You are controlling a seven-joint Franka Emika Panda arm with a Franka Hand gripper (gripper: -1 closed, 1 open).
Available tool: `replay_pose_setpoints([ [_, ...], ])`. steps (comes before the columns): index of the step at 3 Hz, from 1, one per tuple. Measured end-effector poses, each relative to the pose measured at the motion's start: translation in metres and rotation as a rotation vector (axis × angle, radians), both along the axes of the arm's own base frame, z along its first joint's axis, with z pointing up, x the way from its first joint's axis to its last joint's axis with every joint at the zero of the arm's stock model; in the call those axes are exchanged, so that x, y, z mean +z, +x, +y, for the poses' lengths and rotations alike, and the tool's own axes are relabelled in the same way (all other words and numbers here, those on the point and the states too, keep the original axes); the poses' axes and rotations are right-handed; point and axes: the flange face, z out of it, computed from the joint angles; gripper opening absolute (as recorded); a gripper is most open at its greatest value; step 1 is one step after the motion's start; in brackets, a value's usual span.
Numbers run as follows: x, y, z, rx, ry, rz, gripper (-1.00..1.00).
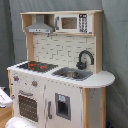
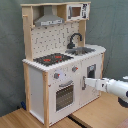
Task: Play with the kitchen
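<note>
Hand [image 2: 86, 82], its grip impossible to tell, is reaching in from 3 o'clock toward the toy kitchen [image 2: 60, 65], still short of the cabinet door [image 2: 91, 75] under the sink [image 2: 82, 50], seemingly to open it.

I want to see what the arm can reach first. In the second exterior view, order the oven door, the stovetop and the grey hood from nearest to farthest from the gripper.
From the gripper:
1. Oven door, low on the front, just beside it on the second exterior view's left.
2. Stovetop, up on the counter.
3. Grey hood, at the top.
</note>
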Motion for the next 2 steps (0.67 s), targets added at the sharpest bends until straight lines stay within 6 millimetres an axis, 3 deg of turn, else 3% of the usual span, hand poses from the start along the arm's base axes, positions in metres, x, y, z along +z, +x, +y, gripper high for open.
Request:
replay_pose_setpoints([
  [2, 0.0, 0.012, -0.016, 0.031, 0.174, -0.025, 1.0],
])
